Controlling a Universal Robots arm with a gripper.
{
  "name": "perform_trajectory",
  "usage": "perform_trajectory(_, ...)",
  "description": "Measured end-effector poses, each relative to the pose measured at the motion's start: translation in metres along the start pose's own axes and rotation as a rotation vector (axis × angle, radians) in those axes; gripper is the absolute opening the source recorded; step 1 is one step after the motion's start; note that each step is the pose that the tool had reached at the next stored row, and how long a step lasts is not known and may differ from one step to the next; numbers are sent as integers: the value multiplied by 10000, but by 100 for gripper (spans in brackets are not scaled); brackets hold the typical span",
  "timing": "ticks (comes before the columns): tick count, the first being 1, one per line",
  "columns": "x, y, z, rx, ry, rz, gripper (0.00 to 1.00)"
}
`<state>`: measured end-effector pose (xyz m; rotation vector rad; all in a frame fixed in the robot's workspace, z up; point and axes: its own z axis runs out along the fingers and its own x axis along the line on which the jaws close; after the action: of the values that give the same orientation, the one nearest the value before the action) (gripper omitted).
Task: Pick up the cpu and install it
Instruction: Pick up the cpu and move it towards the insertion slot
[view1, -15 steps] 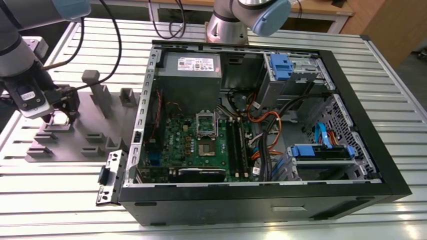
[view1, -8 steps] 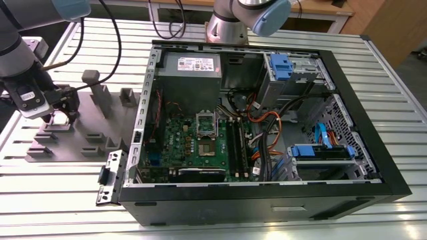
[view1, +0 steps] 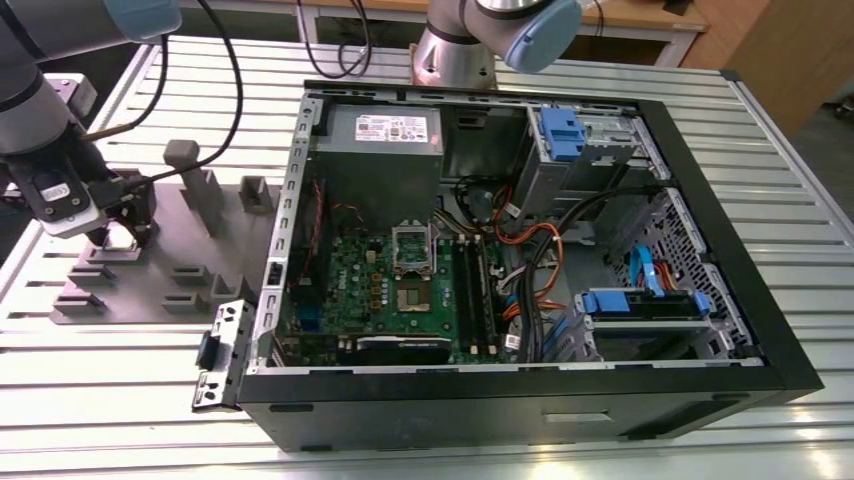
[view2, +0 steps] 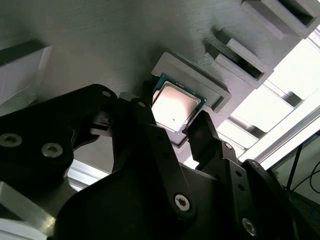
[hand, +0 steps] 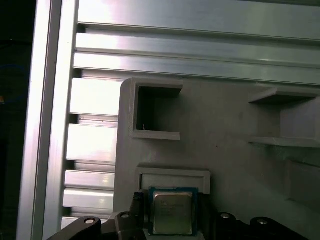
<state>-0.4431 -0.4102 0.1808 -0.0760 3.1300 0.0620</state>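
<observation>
Grey holder plate (view1: 147, 290) lies on the slatted metal table (view1: 120, 400), off the exterior view's left of the open computer case (view1: 534, 410). Cpu (view2: 176, 106) sits flat in a shallow recess of that plate, silvery top up. Pincer (view1: 118, 232) hangs low over the plate, jaws parted, one finger on either side of the cpu; contact cannot be told.
</observation>
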Motion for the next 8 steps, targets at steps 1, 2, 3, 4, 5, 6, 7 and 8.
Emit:
perform_trajectory(1,0,0,0,-1,-1,0,55)
perform_trajectory(2,0,0,-4,-1,-1,0,55)
perform_trajectory(3,0,0,-10,0,1,0,55)
perform_trajectory(4,0,1,-17,1,1,0,55)
perform_trajectory(5,0,1,-24,1,1,1,55)
perform_trajectory(6,0,1,-25,0,-1,0,55)
perform_trajectory(7,0,1,-25,0,-1,0,55)
perform_trajectory(8,0,1,-25,-1,-2,0,55)
